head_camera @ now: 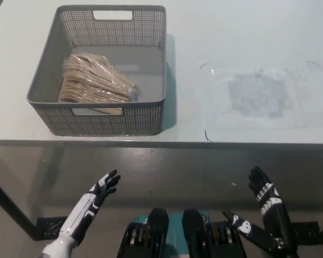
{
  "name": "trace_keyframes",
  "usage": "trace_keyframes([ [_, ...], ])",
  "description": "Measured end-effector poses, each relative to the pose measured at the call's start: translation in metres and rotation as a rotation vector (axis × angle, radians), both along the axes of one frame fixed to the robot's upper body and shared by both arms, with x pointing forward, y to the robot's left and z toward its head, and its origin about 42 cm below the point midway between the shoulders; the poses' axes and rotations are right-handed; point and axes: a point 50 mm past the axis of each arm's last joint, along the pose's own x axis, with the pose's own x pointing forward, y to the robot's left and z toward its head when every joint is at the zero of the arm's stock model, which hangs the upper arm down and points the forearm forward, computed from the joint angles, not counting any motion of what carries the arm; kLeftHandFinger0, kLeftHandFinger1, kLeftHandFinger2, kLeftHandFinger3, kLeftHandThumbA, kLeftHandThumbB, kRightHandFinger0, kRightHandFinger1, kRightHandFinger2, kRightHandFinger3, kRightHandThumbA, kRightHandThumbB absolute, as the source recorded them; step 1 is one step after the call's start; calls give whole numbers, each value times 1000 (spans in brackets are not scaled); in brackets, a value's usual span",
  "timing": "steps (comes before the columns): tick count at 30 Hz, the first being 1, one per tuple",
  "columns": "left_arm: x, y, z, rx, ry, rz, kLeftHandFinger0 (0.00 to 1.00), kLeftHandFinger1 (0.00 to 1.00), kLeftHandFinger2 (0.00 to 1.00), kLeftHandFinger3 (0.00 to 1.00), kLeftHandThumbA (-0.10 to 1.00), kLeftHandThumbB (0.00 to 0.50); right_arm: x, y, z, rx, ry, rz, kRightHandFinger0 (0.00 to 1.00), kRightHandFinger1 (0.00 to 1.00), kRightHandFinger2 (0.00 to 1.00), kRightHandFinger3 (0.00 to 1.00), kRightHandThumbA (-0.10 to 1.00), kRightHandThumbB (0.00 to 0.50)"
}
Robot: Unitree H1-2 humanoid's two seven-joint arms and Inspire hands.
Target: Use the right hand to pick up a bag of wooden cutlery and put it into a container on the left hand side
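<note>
A clear bag of wooden cutlery (pixel 95 82) lies inside the grey mesh basket (pixel 151 115) on the left part of the white table. My black right hand (pixel 261 207) hangs below the table's front edge at the lower right, open and holding nothing. My white left hand (pixel 99 191) rests low at the lower left, below the table, fingers spread and open. Neither hand touches the basket or the bag.
A taped, scuffed rectangular patch (pixel 258 94) marks the white table (pixel 231 32) to the right of the basket. The table's front edge (pixel 204 143) runs across the middle of the view, with grey floor below it.
</note>
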Motion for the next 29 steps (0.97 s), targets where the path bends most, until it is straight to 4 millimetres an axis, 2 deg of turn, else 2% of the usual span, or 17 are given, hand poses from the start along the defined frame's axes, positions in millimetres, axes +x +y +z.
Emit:
trace_keyframes([
  [5, 6, 2, -1, 0, 5, 9, 1000, 1000, 1000, 1000, 1000, 375, 18, 5, -1, 14, 5, 21, 1000, 1000, 1000, 1000, 1000, 186],
  [7, 13, 2, 1, 0, 3, 11, 1000, 1000, 1000, 1000, 1000, 371, 31, 6, 3, 20, -6, 33, 1000, 1000, 1000, 1000, 1000, 168],
  [13, 31, 0, 12, -1, -30, 10, 1000, 1000, 1000, 1000, 1000, 335, 57, 9, 14, 32, -35, 64, 1000, 1000, 1000, 1000, 1000, 134],
  [16, 32, 0, 10, 0, -23, 13, 1000, 1000, 1000, 1000, 1000, 340, 57, 9, 13, 39, -30, 67, 1000, 1000, 1000, 1000, 1000, 124],
  [20, 31, 1, 7, 1, -11, 15, 1000, 1000, 1000, 1000, 1000, 323, 56, 7, 11, 46, -21, 71, 1000, 1000, 1000, 1000, 1000, 116],
  [22, 31, 1, 7, 3, -10, 15, 1000, 1000, 1000, 1000, 1000, 325, 56, 7, 10, 47, -20, 73, 1000, 1000, 1000, 1000, 1000, 143],
  [25, 28, 1, 5, 3, -4, 16, 1000, 1000, 1000, 1000, 1000, 327, 54, 6, 9, 45, -14, 74, 1000, 1000, 1000, 1000, 986, 131],
  [29, 8, 3, -11, 6, 42, 21, 1000, 1000, 1000, 1000, 1000, 321, 39, 5, -4, 42, 26, 74, 1000, 1000, 1000, 1000, 993, 177],
])
